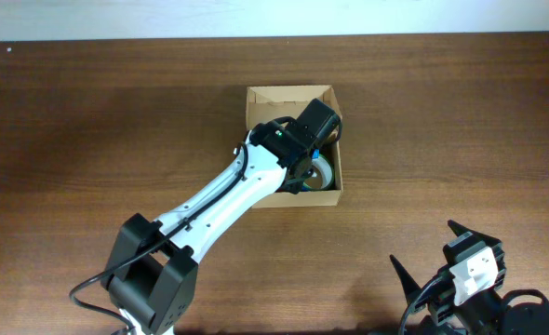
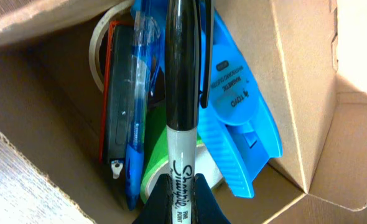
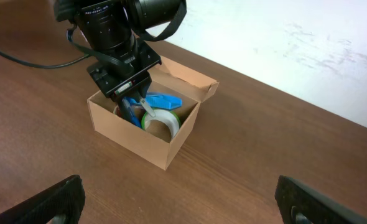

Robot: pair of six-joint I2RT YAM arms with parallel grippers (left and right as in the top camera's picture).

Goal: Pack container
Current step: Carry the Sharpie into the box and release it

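Observation:
The container (image 1: 259,103) is a tan cardboard box with its flap open, at the table's middle; it also shows in the right wrist view (image 3: 147,145) and the left wrist view (image 2: 308,106). My left gripper (image 2: 182,196) is just above the box, shut on a black Sharpie marker (image 2: 183,93). Under it lie a blue plastic clip (image 2: 239,118), a blue pen (image 2: 135,112), a flat black-and-red item (image 2: 115,106) and tape rolls (image 2: 155,158). My right gripper (image 1: 435,251) is open and empty near the table's front right, far from the box.
The left arm (image 1: 219,200) reaches diagonally from the front left over the table to the box. The white wall edge (image 1: 274,19) runs along the back. Bare wood surrounds the box.

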